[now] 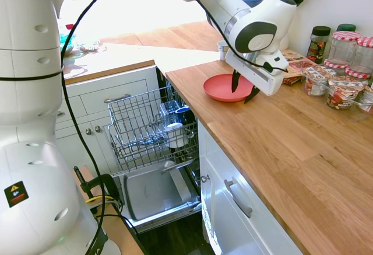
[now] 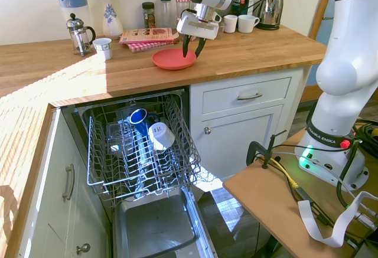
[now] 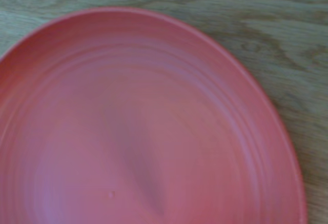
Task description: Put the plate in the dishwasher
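None of the job is done yet, as far as I can judge. The plate (image 1: 224, 87) lies flat on the counter (image 1: 291, 150), right under the gripper (image 1: 243, 90). The gripper's two dark fingers (image 1: 235, 81) are spread apart, with nothing between them. Their tips hang over the rim of the plate. One tip is over the plate and the other sits past its edge. I cannot tell if they touch it. The wrist view shows the plate's red inside from close up, with wood grain beside it.

Lots is left to do. The gripper has to close on the rim, lift the plate, carry it off the counter and set it in the dishwasher (image 2: 142, 169).

The dishwasher is well below the gripper and off to one side of it. Its door (image 2: 156, 228) is folded down and a wire rack (image 2: 139, 146) is pulled out. A blue cup (image 2: 138, 116) and a white cup (image 2: 160, 134) already sit in the rack.

The counter is light wood and looks smooth and dry. Behind the gripper, near the wall, are jars with red checked lids (image 1: 347, 48) and a red checked cloth (image 2: 143, 46). Further along the counter stand a coffee press (image 2: 78, 33), a kettle (image 2: 271, 1) and two white mugs (image 2: 238, 23). The room is a kitchen with white drawers (image 2: 248, 95). Bright sun falls on the wood.
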Motion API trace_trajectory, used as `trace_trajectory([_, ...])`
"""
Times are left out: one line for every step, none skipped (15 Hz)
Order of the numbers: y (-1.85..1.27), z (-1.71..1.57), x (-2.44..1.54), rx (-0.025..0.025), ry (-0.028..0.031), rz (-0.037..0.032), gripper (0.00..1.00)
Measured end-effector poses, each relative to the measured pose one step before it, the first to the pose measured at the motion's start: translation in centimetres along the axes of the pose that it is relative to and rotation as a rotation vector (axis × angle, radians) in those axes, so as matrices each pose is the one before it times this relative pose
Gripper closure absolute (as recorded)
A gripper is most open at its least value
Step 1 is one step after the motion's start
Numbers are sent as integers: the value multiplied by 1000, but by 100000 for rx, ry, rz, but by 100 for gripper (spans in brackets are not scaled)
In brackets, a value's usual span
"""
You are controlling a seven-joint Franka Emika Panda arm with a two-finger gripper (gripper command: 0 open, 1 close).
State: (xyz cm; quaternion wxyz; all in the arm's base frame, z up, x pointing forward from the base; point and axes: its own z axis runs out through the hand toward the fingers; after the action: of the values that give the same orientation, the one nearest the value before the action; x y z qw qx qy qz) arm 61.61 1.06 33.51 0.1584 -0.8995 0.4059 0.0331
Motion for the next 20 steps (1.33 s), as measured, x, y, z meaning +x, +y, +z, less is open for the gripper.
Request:
trace_trajectory([-42,64,-4,-85,-131,-62,100])
trace_trajectory([-85,-10,-67,-32,-109,-173,100])
trace_trajectory([-43,9,-49,-54,-124,-93,100])
trace_trajectory([2,43,-15,-83,-113,-3,100])
trace_trajectory([8,73,-2,-96,-96,8,100])
trace_trajectory([3,80,-13,-120,-131,-11,100])
trace_trajectory([-6,125,-24,-162,-165,-37,100])
trace_trajectory([-29,139,-48,-158,-157,-86,100])
trace_trajectory([-12,71,-21,-81,-78,-36,100])
trace_trajectory([-7,17,5,-2,-12,5,100])
trace_trajectory([-93,-95,4,177,105,-77,100])
trace_trajectory([-56,-15,-51,-80,-178,-117,100])
trace_trajectory([-84,-76,-58,-8,-128,-170,100])
trace_trajectory([-132,-148,-131,176,135,-298,100])
trace_trajectory([-212,-264,-228,324,263,-521,100])
trace_trajectory([-455,-427,-602,360,456,-1349,100])
trace_trajectory([-602,-529,-1087,158,743,-2329,100])
trace_trajectory([-736,-489,-1476,-264,1323,-3104,100])
trace_trajectory([-941,-538,-1944,-778,1987,-3392,100])
trace_trajectory([-1203,-647,-2388,-1183,2910,-3664,100])
